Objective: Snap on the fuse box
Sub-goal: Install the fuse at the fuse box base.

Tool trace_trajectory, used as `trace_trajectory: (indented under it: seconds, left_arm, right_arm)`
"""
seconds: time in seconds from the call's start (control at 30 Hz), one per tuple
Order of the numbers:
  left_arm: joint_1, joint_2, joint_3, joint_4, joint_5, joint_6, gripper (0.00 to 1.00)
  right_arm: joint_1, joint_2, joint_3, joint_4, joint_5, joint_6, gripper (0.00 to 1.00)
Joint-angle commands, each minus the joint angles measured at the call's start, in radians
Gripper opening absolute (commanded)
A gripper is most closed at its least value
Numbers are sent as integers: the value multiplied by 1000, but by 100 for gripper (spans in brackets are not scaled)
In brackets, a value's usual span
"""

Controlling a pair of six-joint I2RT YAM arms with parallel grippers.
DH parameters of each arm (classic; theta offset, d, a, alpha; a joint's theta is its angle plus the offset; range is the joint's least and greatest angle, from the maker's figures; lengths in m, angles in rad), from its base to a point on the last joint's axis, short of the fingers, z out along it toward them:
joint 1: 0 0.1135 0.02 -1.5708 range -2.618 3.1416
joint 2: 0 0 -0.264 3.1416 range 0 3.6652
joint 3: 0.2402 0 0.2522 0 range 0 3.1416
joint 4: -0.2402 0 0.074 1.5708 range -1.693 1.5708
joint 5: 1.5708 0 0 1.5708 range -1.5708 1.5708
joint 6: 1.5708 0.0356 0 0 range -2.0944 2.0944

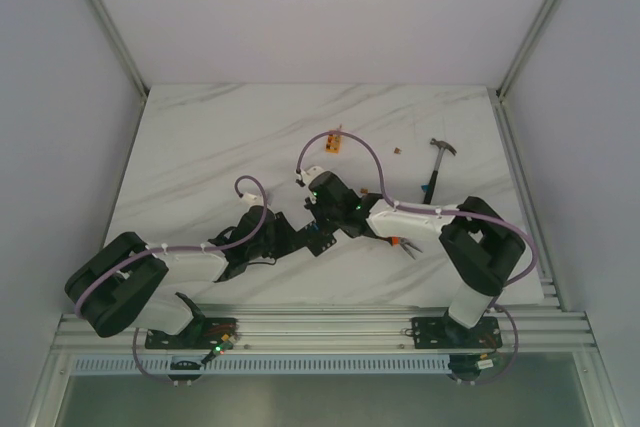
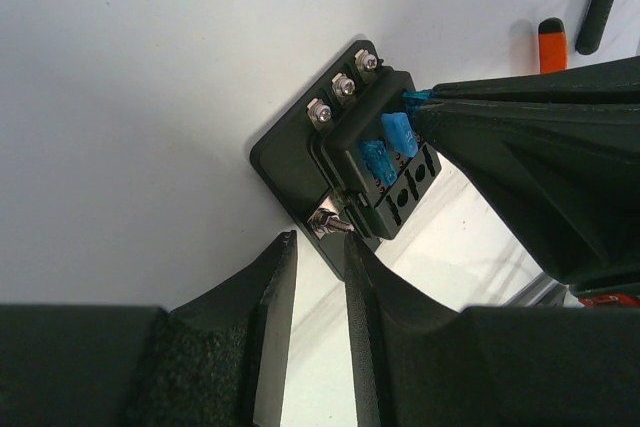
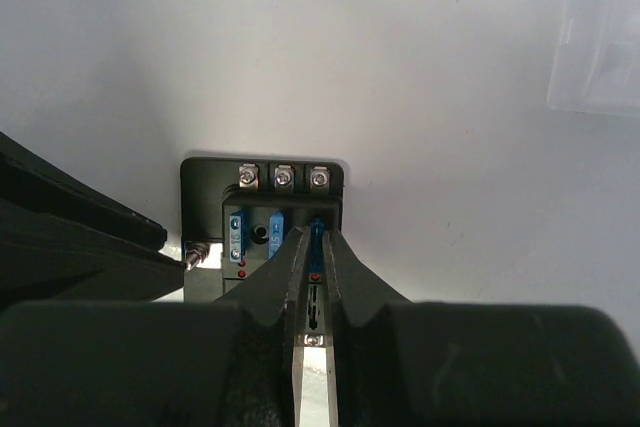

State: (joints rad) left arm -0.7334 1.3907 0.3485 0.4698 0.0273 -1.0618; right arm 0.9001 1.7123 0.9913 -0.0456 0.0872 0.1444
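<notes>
On fuse box (image 3: 205, 187), right claw (image 3: 314, 235) seemingly pinches fuse (image 3: 316, 226).

Soft, even overhead light fills the top view; the white marble-veined table (image 1: 220, 147) carries only faint shadows. Both wrist views are dimmer and greyer, with a bright reflection beside the small black squarish plastic fuse box (image 2: 390, 172), lower centre. The near black fingers (image 2: 240, 337) look soft.
</notes>
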Motion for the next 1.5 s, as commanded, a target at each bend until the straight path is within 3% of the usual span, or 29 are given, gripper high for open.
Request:
trace_trajectory:
  seconds: [0.0, 0.57, 1.47]
  left_arm:
    - [-6, 13, 19, -13, -9, -8, 35]
    - [-6, 48, 20, -15, 0, -7, 34]
    - [13, -15, 57, -150, -111, 48, 38]
  right_arm:
    - [13, 27, 18, -26, 37, -13, 0]
    - [19, -35, 49, -59, 35, 3, 35]
    - [-43, 16, 187, -185, -63, -63, 38]
